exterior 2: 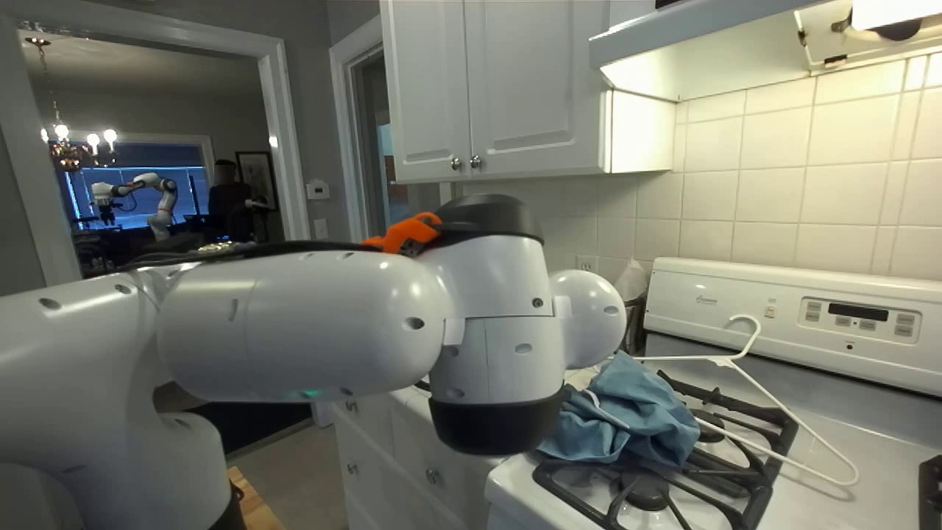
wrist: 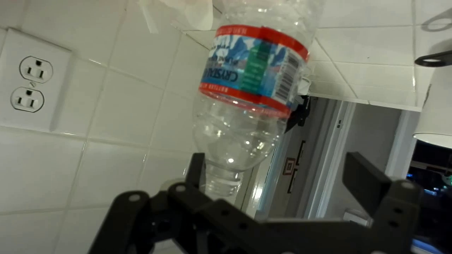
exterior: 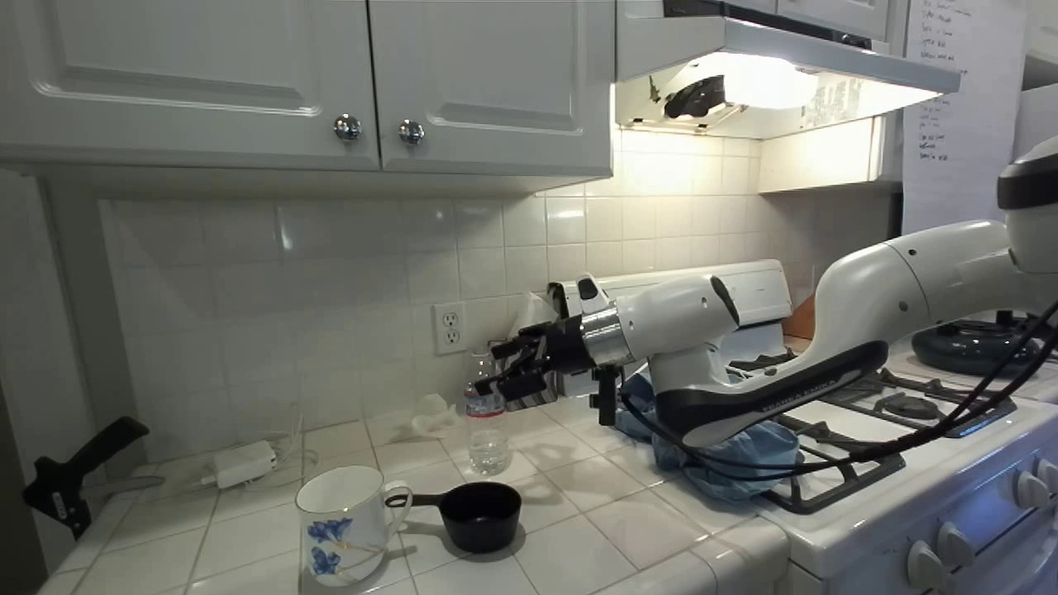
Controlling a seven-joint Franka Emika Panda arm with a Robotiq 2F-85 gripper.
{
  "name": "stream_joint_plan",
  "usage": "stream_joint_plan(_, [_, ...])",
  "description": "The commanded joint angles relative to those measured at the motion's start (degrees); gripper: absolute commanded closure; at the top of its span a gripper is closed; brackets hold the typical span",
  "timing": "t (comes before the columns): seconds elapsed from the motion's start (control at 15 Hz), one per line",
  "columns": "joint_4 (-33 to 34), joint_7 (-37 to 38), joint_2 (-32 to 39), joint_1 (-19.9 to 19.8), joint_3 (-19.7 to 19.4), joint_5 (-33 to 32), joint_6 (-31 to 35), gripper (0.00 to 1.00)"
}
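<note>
We note the gripper (wrist: 277,173) at the neck of the plastic bottle (wrist: 247,74), fingers wide apart, nothing clamped; the counter (exterior: 579,545) bears the bottle upright, so it needs no grip; whether a finger touches, we cannot tell; mug (exterior: 351,529) and black cup (exterior: 482,529) stand near

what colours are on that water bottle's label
The bottle label is blue, white and green, edged in red, clearest in the wrist view.

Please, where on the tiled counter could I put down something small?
In an exterior view, bare tiles show between the black measuring cup and the stove, and between the white charger and the flowered mug. Around the bottle it is crowded: the open gripper and measuring cup are close.
</note>
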Motion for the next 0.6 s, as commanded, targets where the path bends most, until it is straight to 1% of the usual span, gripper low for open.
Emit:
stream_joint_plan(0.0, [1.2, 0.3, -2.9, 1.5, -1.3, 2.4, 2.3, 0.00])
stream_joint_plan(0.33, [2.2, 0.3, -3.4, 1.4, -0.9, 2.3, 4.2, 0.00])
stream_joint_plan(0.53, [3.7, 0.5, -3.9, 2.2, -1.2, 2.7, 5.9, 0.00])
